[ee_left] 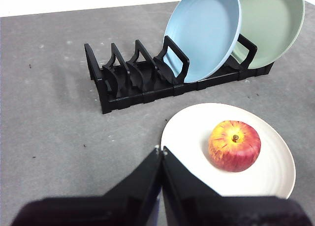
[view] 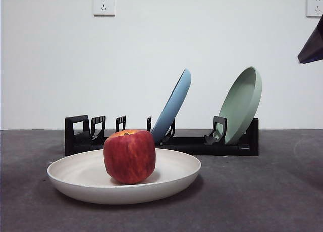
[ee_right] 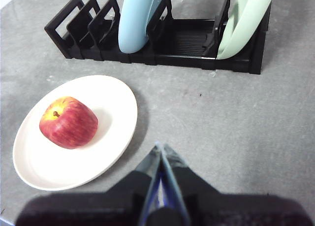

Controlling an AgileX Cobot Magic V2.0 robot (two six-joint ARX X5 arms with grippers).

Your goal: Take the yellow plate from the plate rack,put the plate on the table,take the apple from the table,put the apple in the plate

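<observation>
Since the red, dark-streaked apple with its yellowish patch round the stem dip is already sitting inside the large round cream plate, the task is looking complete. It is resting upright, a little off the plate's middle, with nothing touching it, and the plate is lying flat on the dark grey mottled table, just in front of the long low black plastic rack.

Toward one end of the rack, a light blue plate and a pale green plate are leaning in their slots, each propped on edge by an upright holder — the holders at the other end are standing empty, presumably where the cream plate came from.

Neither arm is holding anything. The left gripper is hanging above the table beside the cream plate's rim, its jaws pressed together on nothing; the right gripper is doing likewise at the opposite rim, jaws closed. Both are sitting clear of the apple — a waiting posture, I judge, since no grasp remains to be made.
</observation>
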